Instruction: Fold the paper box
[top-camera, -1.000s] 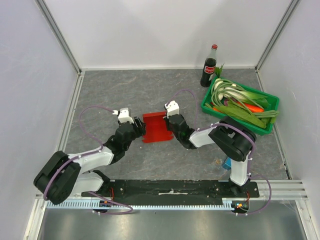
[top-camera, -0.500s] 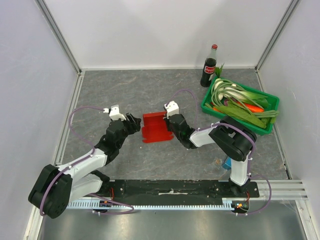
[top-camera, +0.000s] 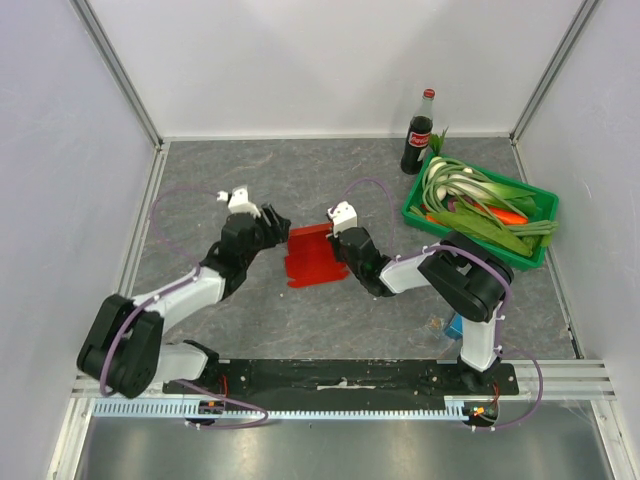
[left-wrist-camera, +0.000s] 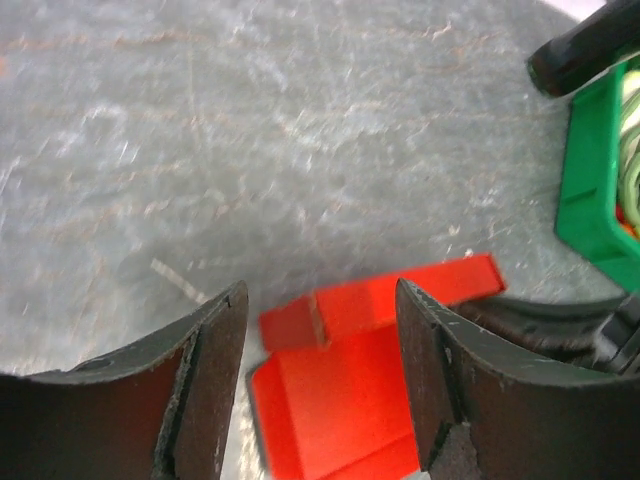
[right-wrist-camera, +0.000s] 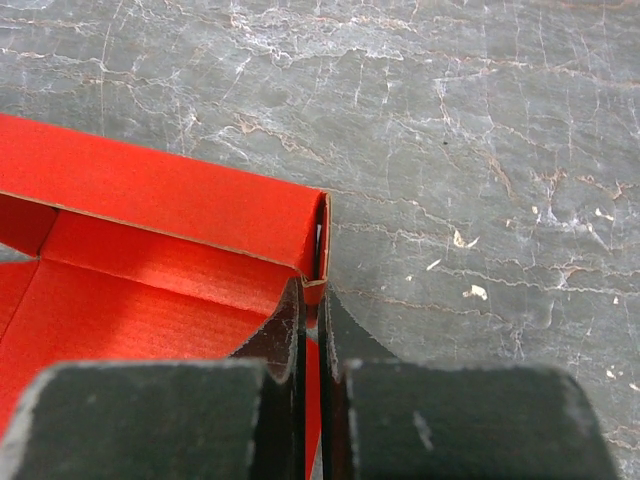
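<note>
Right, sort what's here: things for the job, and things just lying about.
For the job: paper box; right pincer, pinching its wall; left pincer, open beside it.
Lying about: bottle; green crate of vegetables; blue box.

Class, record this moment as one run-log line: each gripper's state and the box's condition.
left gripper: open, beside paper box | right gripper: shut on paper box wall | paper box: partly folded, one wall raised

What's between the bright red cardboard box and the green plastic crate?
The right gripper, pinching the bright red cardboard box, and its black-and-white arm fill that stretch before the green plastic crate. The top view shows it.
</note>
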